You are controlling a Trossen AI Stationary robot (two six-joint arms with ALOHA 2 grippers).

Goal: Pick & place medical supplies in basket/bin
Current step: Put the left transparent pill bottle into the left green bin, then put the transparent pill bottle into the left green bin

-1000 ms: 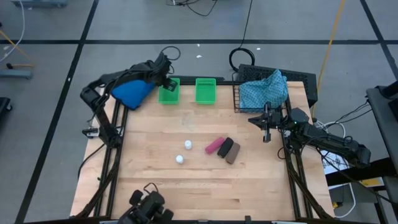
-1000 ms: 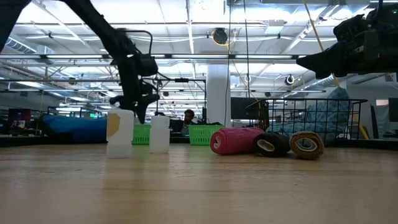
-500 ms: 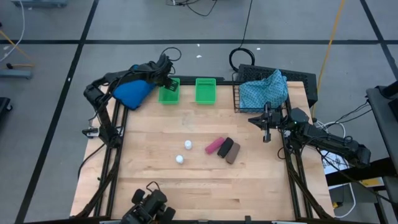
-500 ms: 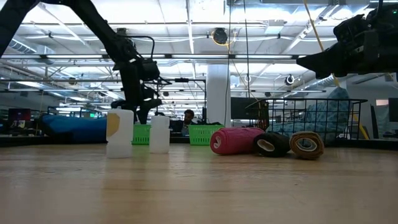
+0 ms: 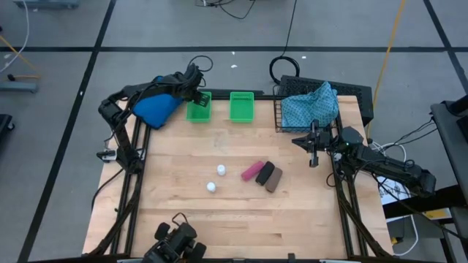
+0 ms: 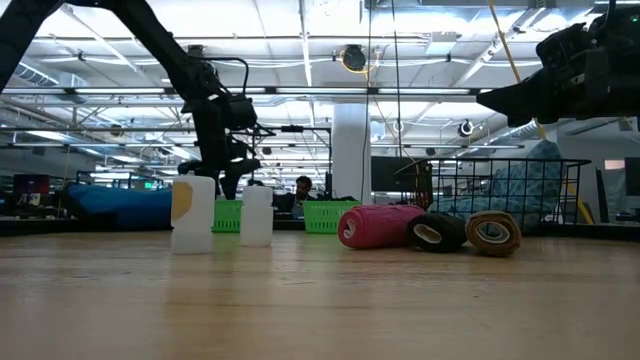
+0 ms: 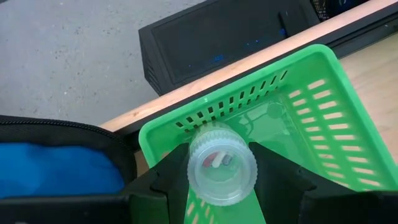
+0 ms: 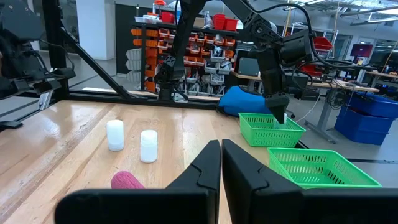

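A small white bottle (image 7: 222, 172) sits clamped in the left gripper (image 7: 217, 177) jaws, over the nearer green bin (image 7: 323, 118); the basket (image 5: 287, 117) stands well apart. Next: carry or release. Right gripper (image 5: 314, 157) waits beside the basket, jaws closed.

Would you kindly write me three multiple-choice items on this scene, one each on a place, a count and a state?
1. Where is the patterned cloth? A in the wire basket B in a green bin C on the bare table
2. How many white bottles stand on the table? A one B two C four
3. The left claw is: A open and free B shut on a bottle C holding a roll

Key: 1 A, it fills the basket; 2 B, two stand near the rolls; 3 B, its fingers clamp a bottle above the green bin.
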